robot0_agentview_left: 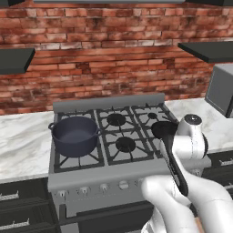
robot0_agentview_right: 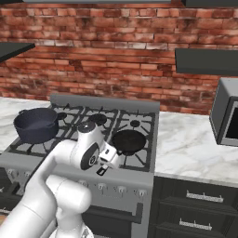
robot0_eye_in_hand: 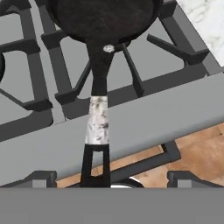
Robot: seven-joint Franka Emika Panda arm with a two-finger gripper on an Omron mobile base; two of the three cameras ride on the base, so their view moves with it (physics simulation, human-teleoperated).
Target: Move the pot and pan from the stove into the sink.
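The black pan (robot0_eye_in_hand: 105,17) sits on the stove's (robot0_eye_in_hand: 153,127) front right burner. Its thin handle (robot0_eye_in_hand: 99,74) runs toward me and has a silvery band (robot0_eye_in_hand: 97,127) over the stove's front edge. My gripper (robot0_eye_in_hand: 111,179) is open, hovering above the handle's end, with nothing between its fingertips (robot0_eye_in_hand: 41,177). From the right base view, the gripper (robot0_agentview_right: 103,168) hangs just in front of the pan (robot0_agentview_right: 128,141). The dark blue-grey pot (robot0_agentview_left: 75,134) stands on the stove's (robot0_agentview_left: 109,102) front left burner, also seen as the pot (robot0_agentview_right: 36,123). The sink is out of view.
White marble counter (robot0_agentview_right: 186,144) flanks the stove on both sides. A microwave (robot0_agentview_right: 228,111) stands at the back right. Dark shelves (robot0_agentview_left: 207,49) hang on the brick wall. Below the gripper are the oven door handle (robot0_eye_in_hand: 144,164) and wooden floor (robot0_eye_in_hand: 197,153).
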